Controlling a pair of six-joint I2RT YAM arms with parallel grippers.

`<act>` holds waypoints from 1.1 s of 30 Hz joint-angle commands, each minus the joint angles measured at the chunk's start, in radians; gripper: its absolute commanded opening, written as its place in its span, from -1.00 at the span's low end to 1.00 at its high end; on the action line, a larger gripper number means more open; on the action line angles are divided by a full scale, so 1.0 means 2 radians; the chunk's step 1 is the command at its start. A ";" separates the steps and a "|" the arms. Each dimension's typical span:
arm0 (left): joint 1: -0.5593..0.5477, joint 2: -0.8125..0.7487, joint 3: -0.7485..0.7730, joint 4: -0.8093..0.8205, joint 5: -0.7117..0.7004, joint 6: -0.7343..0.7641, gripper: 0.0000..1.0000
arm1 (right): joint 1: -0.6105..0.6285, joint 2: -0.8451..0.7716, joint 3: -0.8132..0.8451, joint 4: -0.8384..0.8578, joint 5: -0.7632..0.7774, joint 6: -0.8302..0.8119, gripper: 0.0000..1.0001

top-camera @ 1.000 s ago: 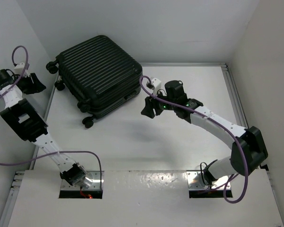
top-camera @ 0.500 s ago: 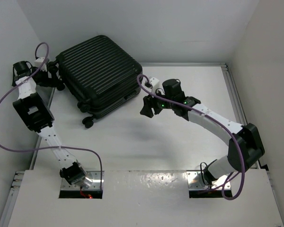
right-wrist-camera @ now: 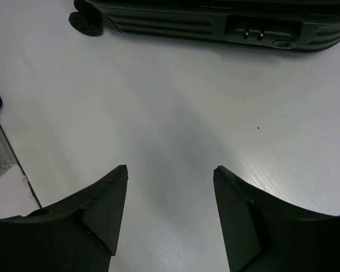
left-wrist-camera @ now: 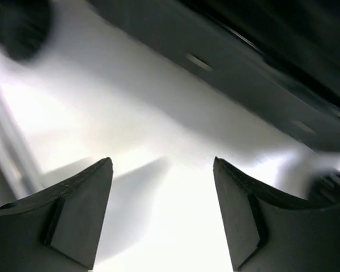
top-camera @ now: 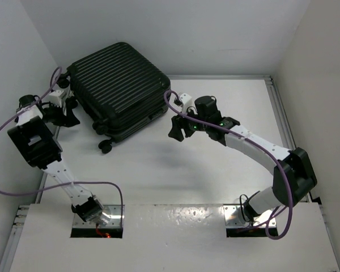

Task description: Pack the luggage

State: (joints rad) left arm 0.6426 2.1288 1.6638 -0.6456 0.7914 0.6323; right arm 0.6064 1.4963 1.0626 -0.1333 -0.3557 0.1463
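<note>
Two open grippers flank a shut case, and neither has a hold on it. The luggage (top-camera: pixel 119 85) lies flat at the far left of the table (top-camera: pixel 215 170), with its wheels on the side facing the left arm.

At the left, the danger I see is a half-blind approach. The left gripper (top-camera: pixel 63 115) hangs just beside the shell's wheeled edge, and its wrist view is blurred. A finger could snag a wheel (top-camera: pixel 106 147) or shove the case instead of finding the seam. In the middle, the ribbed shell looks slick. A push from one side alone would probably slide it toward the back wall rather than open it. At the right, the lock (right-wrist-camera: pixel 252 31) faces the right gripper (top-camera: pixel 178 129), and a careless jab there might jam the latch.

The left gripper's jaws stand wide apart over bare table, holding nothing, with no contact that I can see. The right gripper's jaws are likewise spread wide and empty, near the luggage's front edge but apart from it.
</note>
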 commanded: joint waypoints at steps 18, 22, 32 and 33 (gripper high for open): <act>0.016 -0.154 -0.123 -0.190 0.046 0.230 0.54 | 0.017 -0.008 -0.012 0.071 0.023 0.029 0.27; 0.038 -0.186 -0.129 -0.034 0.068 0.106 0.57 | 0.018 -0.006 -0.011 0.071 0.024 0.029 0.27; -0.060 -0.263 -0.070 -0.330 -0.027 0.392 0.77 | 0.019 -0.003 0.006 0.045 0.040 -0.006 0.27; -0.067 -0.279 -0.085 -0.330 -0.036 0.401 0.77 | 0.019 -0.003 0.006 0.041 0.041 -0.006 0.27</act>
State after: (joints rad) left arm 0.5690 1.6882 1.5726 -1.1793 0.7998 1.2343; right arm 0.6392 1.4994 1.0290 -0.0589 -0.2901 0.1665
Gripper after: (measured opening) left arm 0.883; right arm 0.635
